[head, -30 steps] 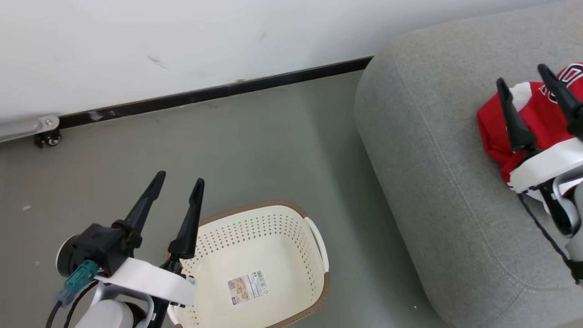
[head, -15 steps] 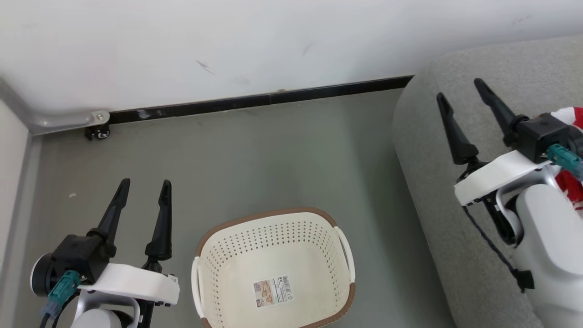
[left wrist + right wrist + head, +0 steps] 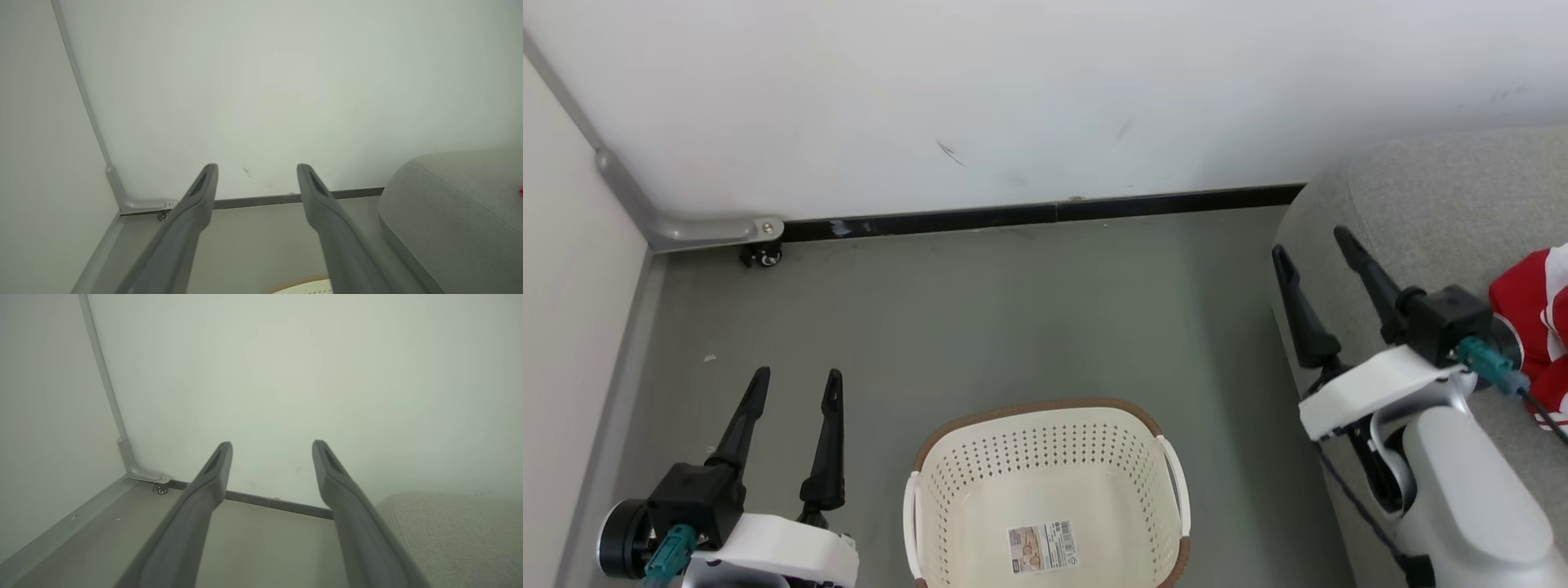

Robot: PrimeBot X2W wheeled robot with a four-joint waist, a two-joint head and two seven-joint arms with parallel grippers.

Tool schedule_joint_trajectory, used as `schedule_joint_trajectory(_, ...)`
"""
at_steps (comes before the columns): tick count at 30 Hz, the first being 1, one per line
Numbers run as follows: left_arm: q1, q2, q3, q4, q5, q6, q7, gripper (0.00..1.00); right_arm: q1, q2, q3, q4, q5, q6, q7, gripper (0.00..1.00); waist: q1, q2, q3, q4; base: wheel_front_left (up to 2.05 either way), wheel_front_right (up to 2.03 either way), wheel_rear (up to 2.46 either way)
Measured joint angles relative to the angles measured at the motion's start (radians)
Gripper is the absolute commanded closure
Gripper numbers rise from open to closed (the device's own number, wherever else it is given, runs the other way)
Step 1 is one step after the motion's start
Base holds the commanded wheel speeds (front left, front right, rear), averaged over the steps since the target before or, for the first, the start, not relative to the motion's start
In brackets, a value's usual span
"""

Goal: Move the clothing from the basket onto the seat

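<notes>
The cream basket (image 3: 931,490) with its brown rim stands on the floor at the bottom centre, showing a barcode label and no fabric inside. Red clothing (image 3: 1531,310) with white stripes lies on the grey seat (image 3: 1429,188) at the right edge. My left gripper (image 3: 796,378) is open over the floor, left of the basket. My right gripper (image 3: 1315,242) is open at the seat's left end, apart from the clothing. In the left wrist view the seat (image 3: 457,204) and a sliver of the basket rim (image 3: 294,283) appear past the open fingers (image 3: 200,192).
A white wall with a black baseboard (image 3: 1029,214) runs across the back. A grey metal bracket with a small caster (image 3: 760,253) sits in the left corner, beside a side panel (image 3: 564,286). Grey floor (image 3: 1013,310) lies between basket and wall.
The head camera has swung left and up, so the seat and clothing slid to the right edge. The right gripper has drawn back from the clothing toward the seat's left end, empty.
</notes>
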Motion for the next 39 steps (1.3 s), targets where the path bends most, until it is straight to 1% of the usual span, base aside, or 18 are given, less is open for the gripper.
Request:
schedule_joint_trajectory(9, 0.038, -0.010, 0.001, 0.015, 0.012, 0.006, 0.000, 0.00, 0.105, 0.037, 0.003, -0.007, -0.018, 0.000, 0.000, 0.00, 0.0000, 0.0000, -0.048, 0.026, 0.00, 0.00, 0.00)
schedule_joint_trajectory(13, 0.054, -0.022, -0.001, 0.015, 0.021, 0.017, 0.000, 0.00, 0.142, 0.047, 0.008, -0.027, -0.018, 0.000, -0.001, 0.00, 0.0000, 0.0000, -0.067, 0.032, 0.00, 0.00, 0.00)
schedule_joint_trajectory(17, 0.067, -0.024, 0.002, 0.020, 0.030, 0.018, 0.000, 0.00, 0.192, 0.062, 0.006, -0.045, -0.019, 0.000, -0.002, 0.00, 0.0000, 0.0000, -0.090, 0.035, 0.00, 0.00, 0.00)
schedule_joint_trajectory(27, 0.106, -0.032, 0.001, 0.021, 0.042, 0.018, 0.000, 0.00, 0.292, 0.085, -0.030, -0.073, -0.037, 0.000, -0.002, 0.00, 0.0000, 0.0000, -0.123, 0.033, 0.00, 0.00, 0.00)
schedule_joint_trajectory(31, 0.116, -0.035, 0.003, 0.021, 0.048, 0.019, 0.000, 0.00, 0.334, 0.102, -0.030, -0.091, -0.037, 0.000, -0.002, 0.00, 0.0000, 0.0000, -0.135, 0.032, 0.00, 0.00, 0.00)
schedule_joint_trajectory(39, 0.148, -0.042, 0.015, 0.021, 0.056, 0.028, 0.000, 0.00, 0.377, 0.105, -0.030, -0.125, -0.049, 0.000, -0.001, 0.00, 0.0000, 0.0000, -0.152, 0.024, 0.00, 0.00, 0.00)
